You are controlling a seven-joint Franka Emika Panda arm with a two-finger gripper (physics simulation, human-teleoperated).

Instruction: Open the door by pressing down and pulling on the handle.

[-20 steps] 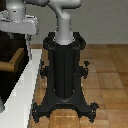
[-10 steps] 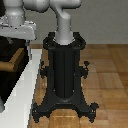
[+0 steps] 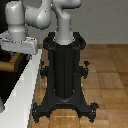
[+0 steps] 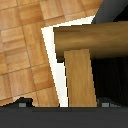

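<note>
Handle [image 4: 80, 55] fills the wrist view: brass-brown lever, a thick cylindrical stub running across the frame with a flatter bar bent off it at a right angle, running toward the camera. Behind it sits the door [image 4: 112, 75], a very dark panel with a light edge strip showing beside the bar, and wood parquet floor [image 4: 25, 45] beyond that edge. In the exterior view the handle is only a small brown piece [image 3: 11, 64] at the exterior view's left, poking out just below the wrist; the dark door face [image 3: 7, 82] is barely visible there behind the white frame [image 3: 25, 90]. Gripper [image 3: 19, 44] hangs directly over the handle, close above it; contact can't be confirmed. Finger state: cannot tell, only dark blurred tips [image 4: 22, 102] show at the wrist view's edge, and the exterior view hides the fingers. Arm [image 3: 42, 15] arcs over from the black pedestal [image 3: 64, 70], which stands mid-frame on a spread-leg base, close beside the door's white edge.
</note>
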